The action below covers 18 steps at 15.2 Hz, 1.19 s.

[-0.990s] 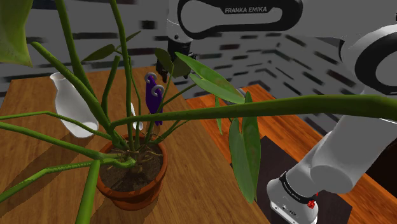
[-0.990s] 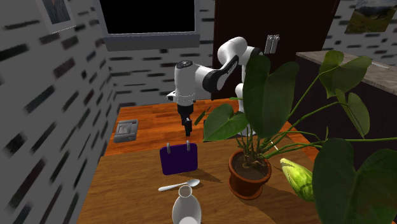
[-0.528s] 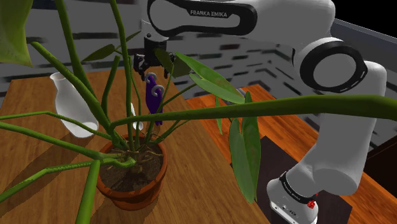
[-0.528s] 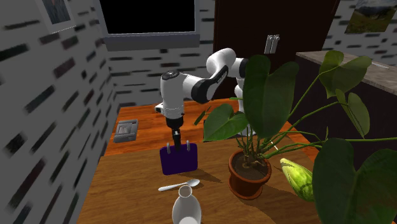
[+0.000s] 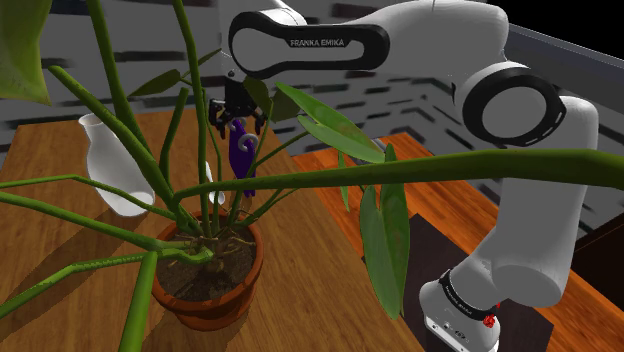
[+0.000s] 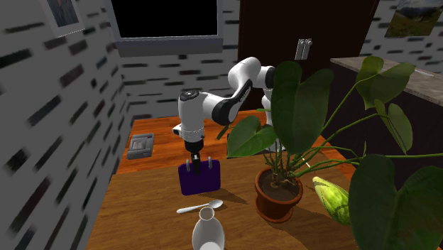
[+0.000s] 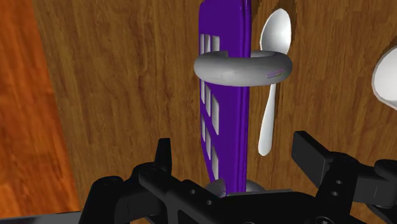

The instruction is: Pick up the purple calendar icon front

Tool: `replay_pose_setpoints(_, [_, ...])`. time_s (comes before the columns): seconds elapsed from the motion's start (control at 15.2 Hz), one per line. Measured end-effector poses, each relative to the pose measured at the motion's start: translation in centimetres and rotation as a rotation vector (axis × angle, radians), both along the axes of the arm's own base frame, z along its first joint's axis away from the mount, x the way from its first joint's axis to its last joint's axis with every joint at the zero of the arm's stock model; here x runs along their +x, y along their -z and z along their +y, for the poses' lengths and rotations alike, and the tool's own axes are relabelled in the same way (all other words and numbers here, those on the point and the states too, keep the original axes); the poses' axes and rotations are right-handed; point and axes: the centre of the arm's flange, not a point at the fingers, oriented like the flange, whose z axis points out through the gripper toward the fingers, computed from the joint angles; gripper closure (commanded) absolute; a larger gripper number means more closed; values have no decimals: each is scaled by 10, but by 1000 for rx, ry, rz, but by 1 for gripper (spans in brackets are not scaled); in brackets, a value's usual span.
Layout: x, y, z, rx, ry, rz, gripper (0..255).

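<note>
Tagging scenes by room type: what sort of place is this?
Likely a room in a home, maybe a dining area: a brick-patterned wall, a framed picture, and a wooden table holding a potted plant and a spoon.

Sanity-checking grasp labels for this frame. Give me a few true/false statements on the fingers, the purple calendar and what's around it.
1. The fingers are open, one on each side of the purple calendar. True.
2. The calendar is lifted clear of the table. False: it stands upright on the wood, and the fingers do not touch it.
3. A white spoon lies on the table beside the calendar. True.
4. The plant pot is blue. False: it is reddish-brown.
5. The white vase lies tipped on its side. False: it stands upright.
</note>
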Motion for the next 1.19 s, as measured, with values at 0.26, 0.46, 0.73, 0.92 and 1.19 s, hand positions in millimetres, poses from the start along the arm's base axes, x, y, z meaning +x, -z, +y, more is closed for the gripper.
replay_pose_setpoints(0.26, [1,3,0,0,0,-1,255])
replay_pose_setpoints(0.46, [1,3,0,1,0,-1,255])
replay_pose_setpoints(0.73, [1,3,0,1,0,-2,255])
replay_pose_setpoints(0.92, [0,-7,0,0,0,0,255])
replay_pose_setpoints(1.19, [0,-27,-1,0,0,0,255])
